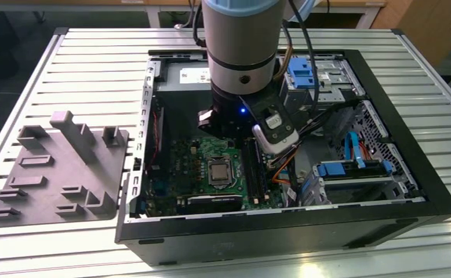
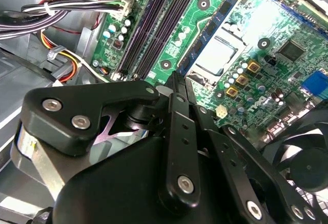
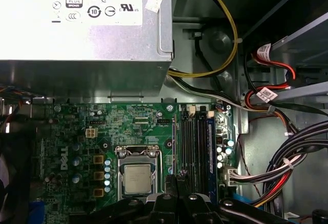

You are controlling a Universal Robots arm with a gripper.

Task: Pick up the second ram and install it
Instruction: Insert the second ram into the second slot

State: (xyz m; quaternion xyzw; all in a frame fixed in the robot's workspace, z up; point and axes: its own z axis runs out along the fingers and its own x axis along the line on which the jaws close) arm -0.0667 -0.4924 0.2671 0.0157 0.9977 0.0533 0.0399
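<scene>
In both wrist views my gripper [image 2: 177, 80] [image 3: 174, 179] is shut, its black fingers pressed together with nothing visible between them. The tips hover just above the green motherboard [image 3: 102, 126] [image 2: 266, 29], at the end of the bank of long black memory slots [image 3: 197, 142] [image 2: 154, 24] beside the CPU socket [image 3: 137, 178]. Dark strips lie in those slots, and I cannot tell the second ram apart from them. In the exterior view the arm [image 1: 241, 69] reaches down into the open computer case [image 1: 411, 139], above the slots [image 1: 254, 168].
A grey plastic tray [image 1: 55, 174] with upright blocks lies on the slatted table at the exterior view's left. The power supply [image 3: 82, 29] sits beside the board. Cable bundles [image 3: 287, 157] crowd the slots' outer side. A black fan [image 2: 307, 162] is well away from the fingers.
</scene>
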